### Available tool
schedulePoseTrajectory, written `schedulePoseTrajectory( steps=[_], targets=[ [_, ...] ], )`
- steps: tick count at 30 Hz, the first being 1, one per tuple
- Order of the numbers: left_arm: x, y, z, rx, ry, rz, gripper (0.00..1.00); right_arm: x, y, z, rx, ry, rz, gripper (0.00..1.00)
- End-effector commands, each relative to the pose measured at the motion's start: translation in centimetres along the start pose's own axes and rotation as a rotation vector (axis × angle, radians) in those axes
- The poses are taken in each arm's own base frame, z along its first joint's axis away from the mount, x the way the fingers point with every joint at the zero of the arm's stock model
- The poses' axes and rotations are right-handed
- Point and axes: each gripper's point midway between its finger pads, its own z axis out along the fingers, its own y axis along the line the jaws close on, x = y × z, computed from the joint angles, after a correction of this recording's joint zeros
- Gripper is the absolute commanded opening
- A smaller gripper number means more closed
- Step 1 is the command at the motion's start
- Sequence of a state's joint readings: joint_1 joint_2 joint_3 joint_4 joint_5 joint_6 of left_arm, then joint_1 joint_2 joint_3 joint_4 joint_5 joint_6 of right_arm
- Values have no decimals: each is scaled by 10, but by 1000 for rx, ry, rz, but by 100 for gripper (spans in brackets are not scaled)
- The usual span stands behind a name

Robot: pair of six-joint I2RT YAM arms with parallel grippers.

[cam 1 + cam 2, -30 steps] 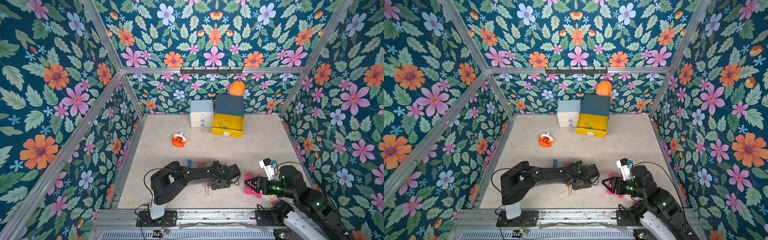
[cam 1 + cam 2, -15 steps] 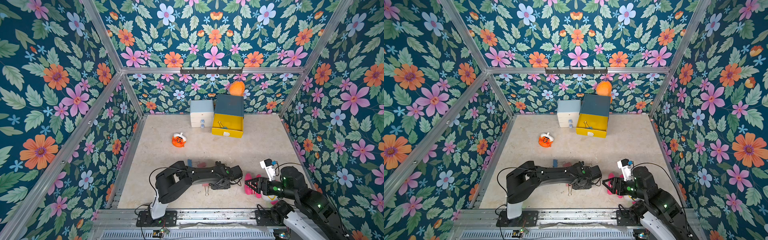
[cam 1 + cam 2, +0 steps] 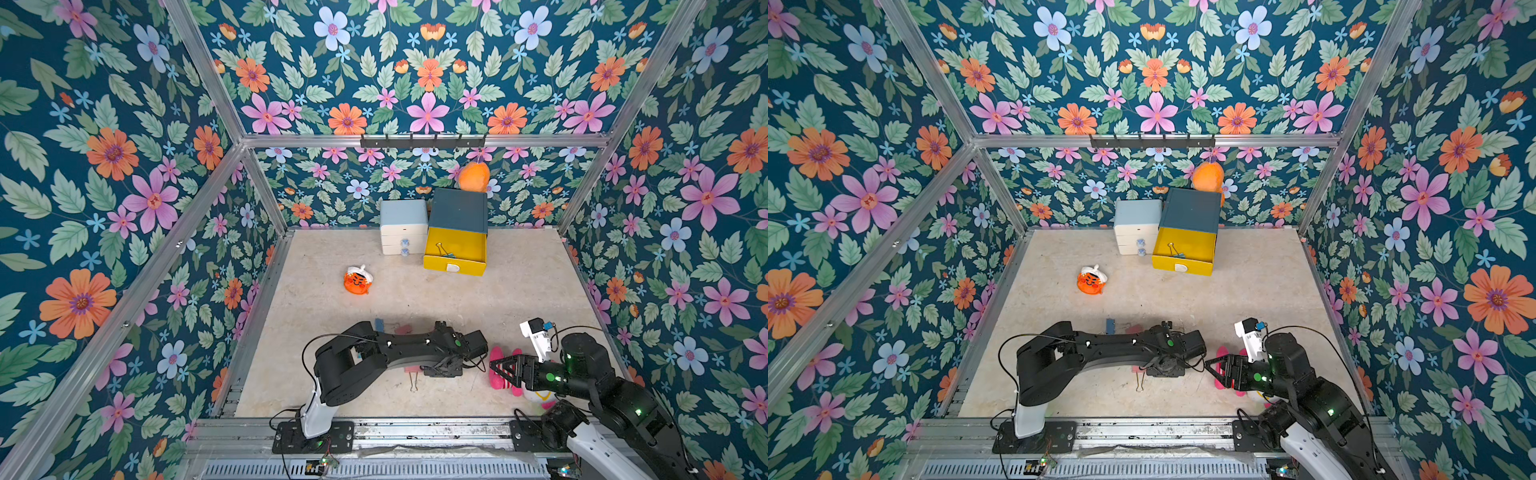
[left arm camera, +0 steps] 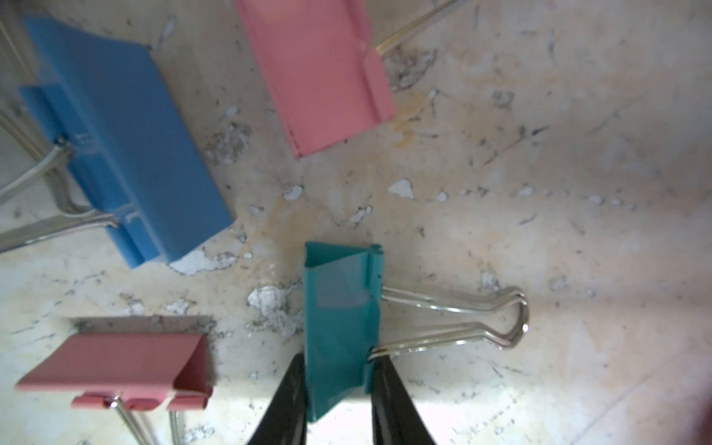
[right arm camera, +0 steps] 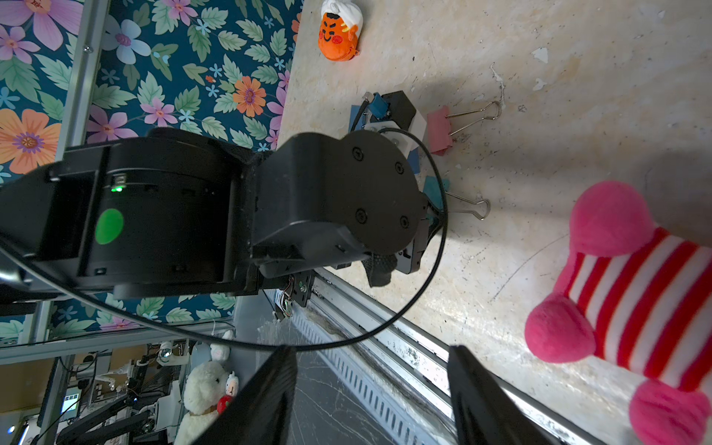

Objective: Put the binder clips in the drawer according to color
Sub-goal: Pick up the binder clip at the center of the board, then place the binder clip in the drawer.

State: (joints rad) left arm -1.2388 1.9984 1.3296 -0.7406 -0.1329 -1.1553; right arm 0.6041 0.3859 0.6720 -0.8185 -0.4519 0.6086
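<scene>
The teal clip [image 4: 339, 327] lies on the table [image 4: 539, 192] beside a blue clip [image 4: 127, 142] and two pink clips [image 4: 319, 73], pinched on both sides by the left gripper [image 4: 339, 360], far from the pulled-out yellow drawer [image 3: 453, 268], while the right gripper [image 5: 370, 348] hangs wide open and empty.

The teal binder clip [image 4: 339, 331] has a glossy painted metal body and bright, polished wire handles. The blue clip [image 4: 127, 142] and pink clips [image 4: 319, 73] look smooth and duller. The tabletop [image 4: 539, 154] is pale, rough, flaked and scuffed. The striped toy [image 5: 632, 285] is fuzzy plush cloth.
</scene>
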Motion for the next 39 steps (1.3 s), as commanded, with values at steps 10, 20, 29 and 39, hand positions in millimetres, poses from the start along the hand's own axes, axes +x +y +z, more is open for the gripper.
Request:
schedulePoseTrajectory(
  steps=[10,20,29,39],
  targets=[
    [-49,0,-64,32,-191,5,20,-8,17,-9,-67,-50,-40,64],
    [-158,-26,-181,262,-457,39,19,-56,46,-35,-79,-262,-108,60],
    [-272,-32,-229,354,-587,75,19,-66,46,-28,-54,-261,-88,59],
    [-313,-23,-181,363,-487,75,26,-63,34,-14,-23,-227,-52,60]
  ],
)
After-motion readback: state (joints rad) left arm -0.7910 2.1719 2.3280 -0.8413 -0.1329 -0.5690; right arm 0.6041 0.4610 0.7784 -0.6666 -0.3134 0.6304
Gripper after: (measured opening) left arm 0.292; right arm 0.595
